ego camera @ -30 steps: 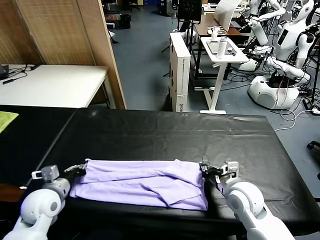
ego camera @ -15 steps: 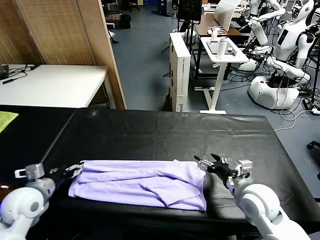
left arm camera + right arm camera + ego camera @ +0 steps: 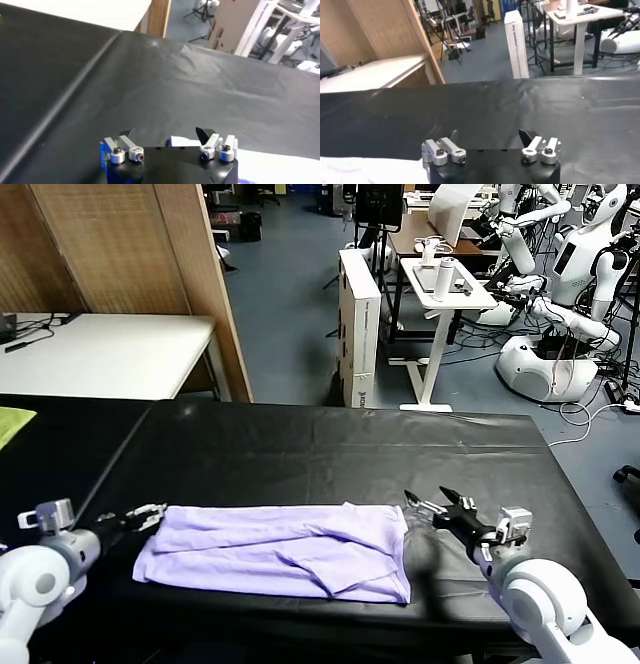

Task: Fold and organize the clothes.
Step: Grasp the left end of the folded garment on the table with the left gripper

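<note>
Now the shirt (image 3: 275, 550) lies flat on the black table (image 3: 330, 444), near its front edge, as a long folded band whose long axis runs left to right across the robot's front. A smaller flap overlaps the band toward its right half.

Left gripper (image 3: 143, 515) sits just off the shirt's left end, jaws spread wide and holding nothing; in the head view its tips point at that end from close by, and I cannot tell whether they touch the fabric. In the left wrist view the gripper (image 3: 165, 133) frames bare table ahead, with a pale strip of shirt (image 3: 280, 167) showing beside the gripper body.

Right gripper (image 3: 443, 507) mirrors it just off the shirt's right end, jaws also wide apart and empty, with a narrow gap of table between tips and fabric. In the right wrist view the gripper (image 3: 487, 134) likewise faces bare table, with a pale corner of shirt (image 3: 365, 171) beside it.

So each arm is nearest its own end of the band, and the shirt lies between the two grippers. My guess is that any further fold would bring one short end across toward the other, along that long axis.

No brand, label or readable writing shows on the shirt or grippers; the darker print is not visible on the upturned side.
</note>
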Available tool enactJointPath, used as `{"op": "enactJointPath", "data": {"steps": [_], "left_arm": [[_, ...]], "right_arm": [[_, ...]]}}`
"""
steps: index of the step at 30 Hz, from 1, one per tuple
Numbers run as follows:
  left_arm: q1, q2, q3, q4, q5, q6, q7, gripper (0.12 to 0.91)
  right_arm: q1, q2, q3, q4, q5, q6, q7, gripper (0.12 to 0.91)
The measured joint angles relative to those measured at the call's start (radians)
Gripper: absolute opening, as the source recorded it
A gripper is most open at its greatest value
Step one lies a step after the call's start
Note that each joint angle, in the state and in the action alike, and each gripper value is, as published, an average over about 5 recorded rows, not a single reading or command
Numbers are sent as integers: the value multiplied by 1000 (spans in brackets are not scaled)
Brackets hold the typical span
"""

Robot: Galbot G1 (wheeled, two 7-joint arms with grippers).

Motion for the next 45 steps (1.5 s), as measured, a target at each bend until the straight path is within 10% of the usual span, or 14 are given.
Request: {"op": "enactJointPath", "data": {"steps": [14,45], "left_arm": [[117,34,-57,10,75,0,194,907],[165,-28,-55,28,62,-1,243,907]], "right_arm": [[-112,-17,104,-13,2,97,-50,907],[-157,-13,134,-19,-9,99,-52,907]]}}
